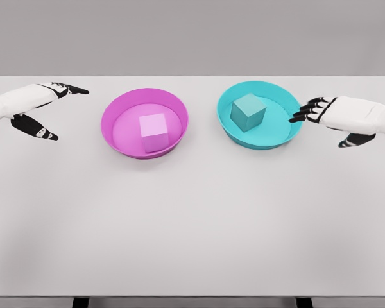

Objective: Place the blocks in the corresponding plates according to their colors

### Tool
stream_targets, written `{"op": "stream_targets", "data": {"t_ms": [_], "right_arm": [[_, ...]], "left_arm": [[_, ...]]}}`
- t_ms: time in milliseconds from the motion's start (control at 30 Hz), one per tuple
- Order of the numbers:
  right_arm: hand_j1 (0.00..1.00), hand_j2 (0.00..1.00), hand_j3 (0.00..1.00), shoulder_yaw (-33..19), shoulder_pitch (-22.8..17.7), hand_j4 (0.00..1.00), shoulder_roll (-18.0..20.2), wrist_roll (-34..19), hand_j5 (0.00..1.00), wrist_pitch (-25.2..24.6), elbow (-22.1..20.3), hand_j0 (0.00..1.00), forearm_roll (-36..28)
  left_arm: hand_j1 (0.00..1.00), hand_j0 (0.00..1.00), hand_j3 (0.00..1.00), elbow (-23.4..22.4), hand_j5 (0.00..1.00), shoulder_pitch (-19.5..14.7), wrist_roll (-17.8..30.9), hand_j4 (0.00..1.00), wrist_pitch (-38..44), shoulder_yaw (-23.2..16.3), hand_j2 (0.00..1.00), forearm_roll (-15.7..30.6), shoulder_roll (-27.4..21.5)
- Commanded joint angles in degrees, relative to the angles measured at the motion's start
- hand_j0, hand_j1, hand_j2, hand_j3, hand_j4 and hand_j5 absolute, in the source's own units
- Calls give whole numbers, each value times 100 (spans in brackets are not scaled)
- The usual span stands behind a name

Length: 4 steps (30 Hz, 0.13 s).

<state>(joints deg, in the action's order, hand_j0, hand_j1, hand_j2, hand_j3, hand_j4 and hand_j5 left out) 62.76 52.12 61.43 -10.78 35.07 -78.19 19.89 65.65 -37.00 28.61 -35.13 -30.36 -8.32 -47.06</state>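
Apparently finished: pink block [154,131] sits in pink plate [122,106], teal block [248,111] in teal plate [269,138]; left hand [35,109] and right hand [337,119], at frame edges, are spread, empty.

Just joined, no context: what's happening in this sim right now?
Sorting looks finished. The pink block sits inside the pink plate, and the teal block sits inside the teal plate, both on the white table. Neither robot hand holds anything: the left robot hand is open, off to the left of the pink plate, and the right robot hand is open, its fingertips close to the teal plate's right rim.
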Motion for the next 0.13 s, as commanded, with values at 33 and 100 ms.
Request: {"op": "stream_targets", "data": {"t_ms": [33, 100], "right_arm": [[100, 100, 100, -26, 0, 100, 256, 67, 100, -7, -100, 100, -38], [100, 100, 100, -26, 0, 100, 265, 76, 100, -7, -100, 100, -38]], "left_arm": [[100, 100, 100, -8, 100, 9, 4, 100, 13, 3, 100, 41, 4], [100, 100, 100, -35, 100, 18, 4, 100, 13, 3, 100, 41, 4]]}}
